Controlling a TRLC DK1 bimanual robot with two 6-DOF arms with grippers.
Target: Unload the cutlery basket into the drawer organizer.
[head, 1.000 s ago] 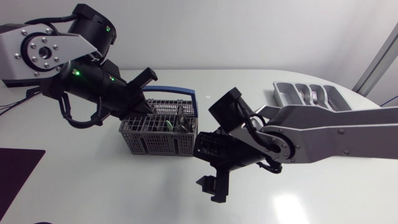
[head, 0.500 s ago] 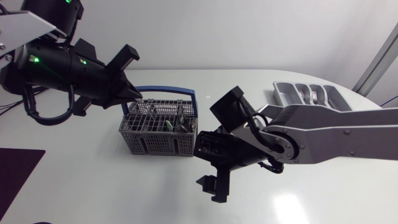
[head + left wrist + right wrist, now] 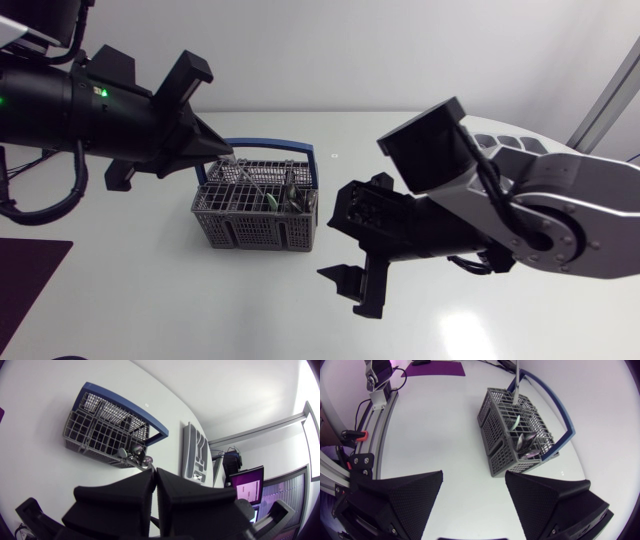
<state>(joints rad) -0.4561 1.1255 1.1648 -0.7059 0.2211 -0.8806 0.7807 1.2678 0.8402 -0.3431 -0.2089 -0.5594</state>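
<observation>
Head view: the cutlery basket (image 3: 255, 218) stands on the white table (image 3: 150, 300) near its middle, with its blue handle (image 3: 270, 146) arched over the far side. The left gripper (image 3: 225, 155) hangs over the basket's far left corner, its 2 fingers drawn tight together. The right gripper (image 3: 353, 291) hovers just beside the basket's near right corner with its fingers spread wide and nothing between them. The right arm hides most of the drawer organizer (image 3: 512, 143), which lies well apart from the basket on the right side of the table.

Right wrist view: between the 2 parted fingers the basket sits ahead with several pieces lying in its compartments. 1 utensil (image 3: 515, 382) rises nearly upright from a far compartment and runs out of sight.

Left wrist view: the fingers are pressed together with only a sliver between them, and metal shows just ahead of their tips above the basket. I judge they are pinching that utensil's handle near its upper end. The organizer's compartments show beyond the basket.

Handling, as a judgement: the piece is thin steel, stiff, light and slick, so a narrow pinch may let it swing or slide. A hold across the flat of the handle, a little below its end, should keep it steady. The basket looks like light plastic mesh, and a piece that snags could drag or tip it.
</observation>
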